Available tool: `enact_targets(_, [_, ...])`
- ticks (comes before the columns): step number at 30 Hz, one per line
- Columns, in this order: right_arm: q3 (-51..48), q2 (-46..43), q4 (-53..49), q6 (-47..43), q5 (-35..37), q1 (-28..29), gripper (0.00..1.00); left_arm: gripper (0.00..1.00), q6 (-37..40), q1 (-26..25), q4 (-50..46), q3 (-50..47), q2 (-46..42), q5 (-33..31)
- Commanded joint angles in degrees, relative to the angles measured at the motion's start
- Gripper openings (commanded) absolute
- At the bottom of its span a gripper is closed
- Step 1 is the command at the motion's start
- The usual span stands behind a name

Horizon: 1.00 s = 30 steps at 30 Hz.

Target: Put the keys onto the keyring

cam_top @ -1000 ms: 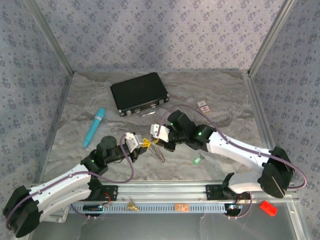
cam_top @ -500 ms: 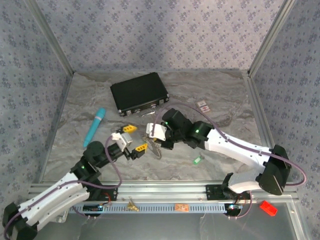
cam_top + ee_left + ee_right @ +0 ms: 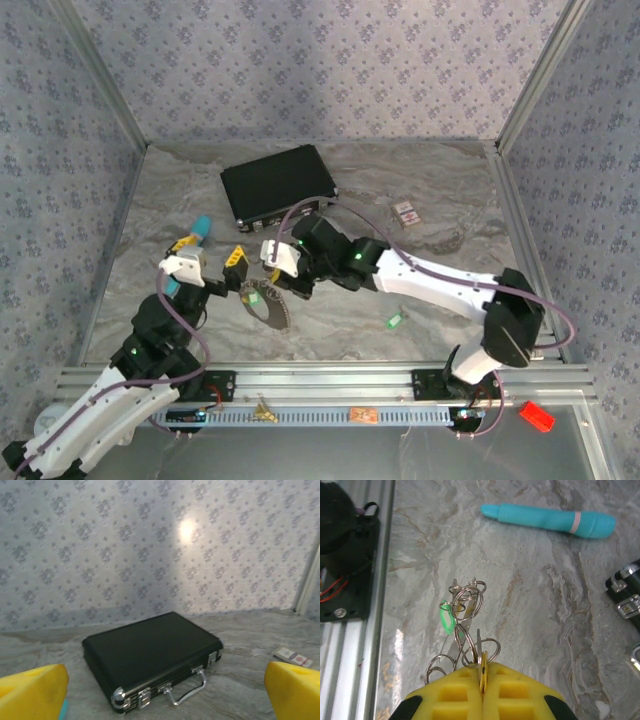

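Right gripper (image 3: pixel 482 672) clamped tight on keyring (image 3: pixel 470 647); green key (image 3: pixel 447 619) hanging among its loops; left gripper (image 3: pixel 210 252) spread wide, holding nothing

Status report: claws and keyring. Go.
Left claw open, empty. Right claw shut on the keyring, one green key hanging from it. Teal stick and black case clear of the keyring.

case (image 3: pixel 631 587) cut off, keys (image 3: pixel 448 619) partly hidden
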Motion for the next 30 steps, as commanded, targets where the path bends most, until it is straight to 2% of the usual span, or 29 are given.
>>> enact_targets(1, [1.3,3.4,1.8,4.1,-0.6,-2.9,0.0,0.99,-3.2,1.4,-3.8,2.5,3.2,-3.8])
enact_targets(8, [-0.3,7.4,-6.0,-1.5,6.1,-7.7,0.0,1.0,-7.0,4.8,-3.4,2.6,8.5,0.6])
enact_targets(15, [-5.0,9.6,-9.4,-9.1,16.4,-8.9,0.02,0.99,-9.1,6.6,-3.8,2.9,11.7,3.5])
enact_targets(20, [-7.9,8.8,-8.9,-9.4,19.5,-9.3,0.18,1.0,-12.4,7.9,-6.0,3.6,14.6,5.0])
enact_targets(25, [-9.1,9.1,-10.7,-10.6,23.7,-9.3,0.3,0.99,-16.3,8.9,-10.4,5.1,18.2,5.6])
enact_targets(30, [-9.9,2.0,-9.4,-5.8,16.2,-9.5,0.37,1.0,-23.1,11.4,-17.9,8.3,22.2,6.6])
